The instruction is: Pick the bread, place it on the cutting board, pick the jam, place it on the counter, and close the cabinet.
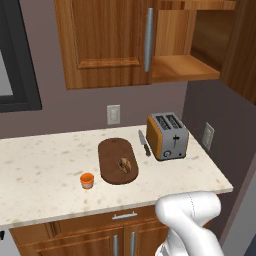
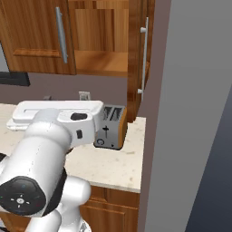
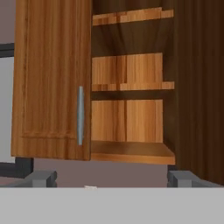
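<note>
The bread [image 1: 125, 164] was seen on the cutting board [image 1: 113, 152], the jam [image 1: 87, 180] on the counter [image 1: 40, 165]; the pincer [image 3: 111, 178] was spread (cabinet [image 3: 52, 87] open).

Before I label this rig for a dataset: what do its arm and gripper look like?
The arm is glossy white with rounded, bulbous links and dark grey joint caps with small pale markings. The gripper shows two small, blocky grey fingertips. No cables visible.
</note>
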